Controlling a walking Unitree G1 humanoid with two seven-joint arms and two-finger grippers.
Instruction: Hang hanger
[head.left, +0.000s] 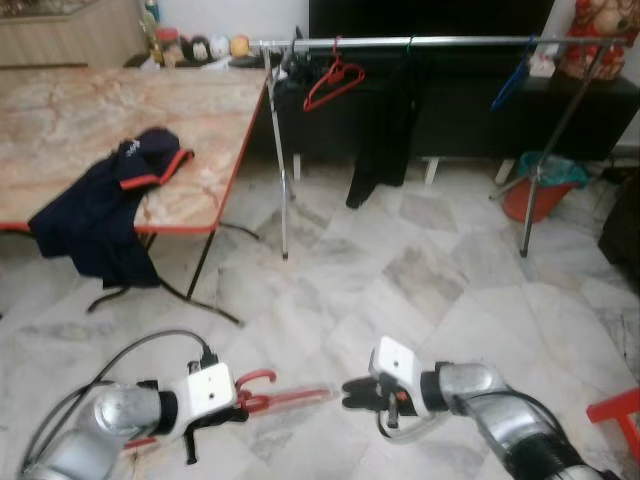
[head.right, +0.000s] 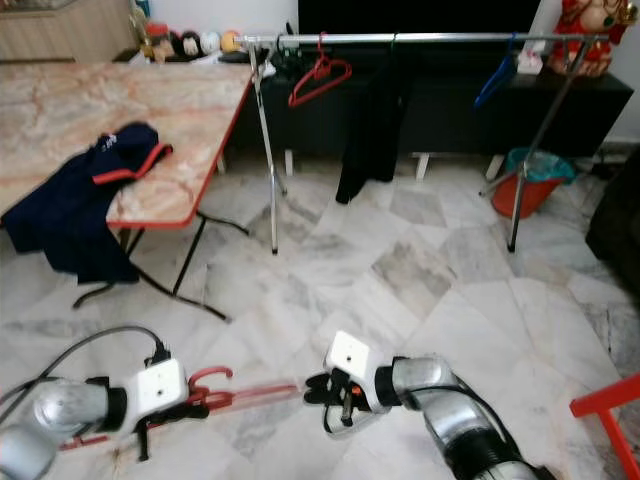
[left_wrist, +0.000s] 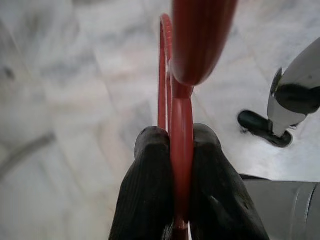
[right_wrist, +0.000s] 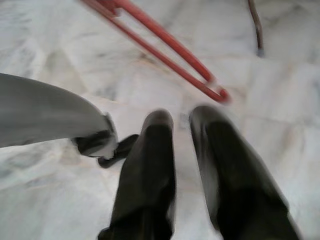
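text: none legible | labels: none | brands: none | numbers: 0 | signs: none

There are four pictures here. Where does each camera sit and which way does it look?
Left eye view: on the head, looking forward and down at the clothes rail; both arms show.
Right eye view: beside it, same scene.
Left wrist view: along the left gripper, shut on the red hanger.
Right wrist view: along the right gripper, open.
All share the hanger.

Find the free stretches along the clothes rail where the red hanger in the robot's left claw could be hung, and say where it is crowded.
The rail is bare between the black garment and the blue hanger. Its left end is crowded, near the hanging red hanger. The left claw grips the held hanger.
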